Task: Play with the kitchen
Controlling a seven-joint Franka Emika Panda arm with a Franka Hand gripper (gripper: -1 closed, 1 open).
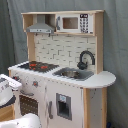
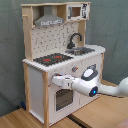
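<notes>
Gripper [image 2: 56, 80] at kitchen [image 2: 60, 65] front, level with knobs [image 2: 75, 69] above oven door [image 2: 62, 99] — likely reaching controls; finger state unclear.

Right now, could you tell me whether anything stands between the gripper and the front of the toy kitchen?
Nothing visible does: in the second exterior view the gripper is already at the kitchen front, just above the oven door.

Both exterior views face the tall white and light-wood toy kitchen [image 1: 60, 70] [image 2: 62, 60] from near, from opposite front corners.
</notes>
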